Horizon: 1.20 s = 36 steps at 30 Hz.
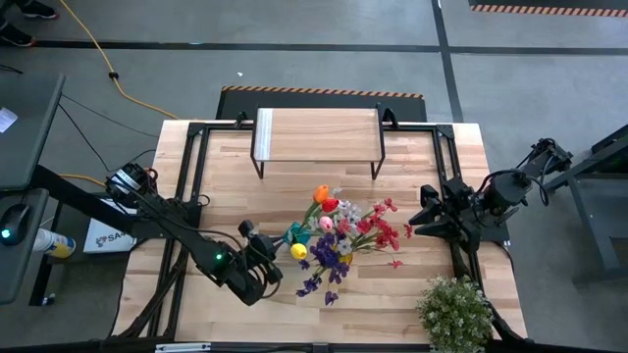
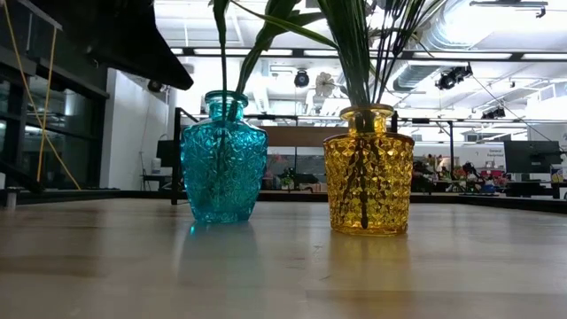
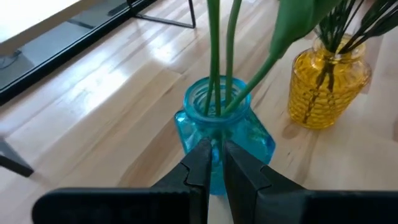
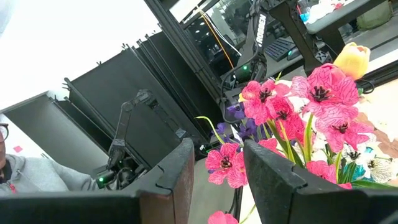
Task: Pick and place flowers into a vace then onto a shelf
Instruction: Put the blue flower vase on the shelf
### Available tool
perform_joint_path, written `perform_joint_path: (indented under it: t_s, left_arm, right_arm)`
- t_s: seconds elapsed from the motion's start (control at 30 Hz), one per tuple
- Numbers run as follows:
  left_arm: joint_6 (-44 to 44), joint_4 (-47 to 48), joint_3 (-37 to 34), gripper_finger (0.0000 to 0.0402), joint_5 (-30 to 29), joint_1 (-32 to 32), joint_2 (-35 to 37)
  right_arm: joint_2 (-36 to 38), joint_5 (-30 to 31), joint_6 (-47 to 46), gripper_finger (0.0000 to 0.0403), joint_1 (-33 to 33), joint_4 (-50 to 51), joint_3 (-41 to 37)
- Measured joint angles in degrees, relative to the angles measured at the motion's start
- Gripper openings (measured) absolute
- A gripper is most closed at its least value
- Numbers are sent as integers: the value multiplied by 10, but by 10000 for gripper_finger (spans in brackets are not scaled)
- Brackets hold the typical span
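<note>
- Fingers of L gripper [image 3: 213, 167] fill the near edge of the left wrist view, nearly closed w/ only a thin slit between, nothing in it; they sit just in front of the teal vase [image 3: 221, 134], at body/neck height. Contact w/ the glass: can't tell.
- Teal vase holds a few green stems; yellow vase [image 3: 328, 81] stands beside it w/ a denser bundle. Flowers [image 1: 343, 235] are all up in the two vases, mid-table, fwd of the shelf [image 1: 317, 134], which carries nothing yet.
- R gripper [image 4: 214, 168] parked at the R table edge, fingers apart, empty; blooms just beyond them in its wrist view.
- Risk 1: fingers as narrow as this won't span the teal vase; pushing fwd w/o opening would prob. shove or tip it, spilling stems.
- Risk 2: tall top-heavy blooms; a quick lift toward the shelf could swing the stems and topple the vase, or knock the yellow one, which stands close.
- Risk 3: smooth faceted glass may slip in a 2-finger pinch.
- View diffs: high view gives bloom colours and shelf posn but hides the vases under the blooms; low view shows both vases upright, apart, flat on the table, L gripper dark at upper left. A person's sleeve shows at the edge of the R wrist view only.
</note>
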<state>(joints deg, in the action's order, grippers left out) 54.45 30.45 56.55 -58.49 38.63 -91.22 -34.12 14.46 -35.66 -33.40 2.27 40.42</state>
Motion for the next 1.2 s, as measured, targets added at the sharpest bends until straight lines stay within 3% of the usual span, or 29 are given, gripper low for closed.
perform_joint_path:
  t_s: [0.53,0.67,0.93,1.2]
  left_arm:
    - [81,24,0,79,6,0,0]
    - [130,45,0,116,5,0,0]
    - [170,34,1,228,-8,-4,0]
    - [208,66,33,257,11,-21,17]
  right_arm:
    - [0,0,2,130,0,0,0]
    - [0,0,1,130,0,0,0]
    - [0,0,1,130,0,0,0]
    - [0,-11,-1,130,0,0,0]
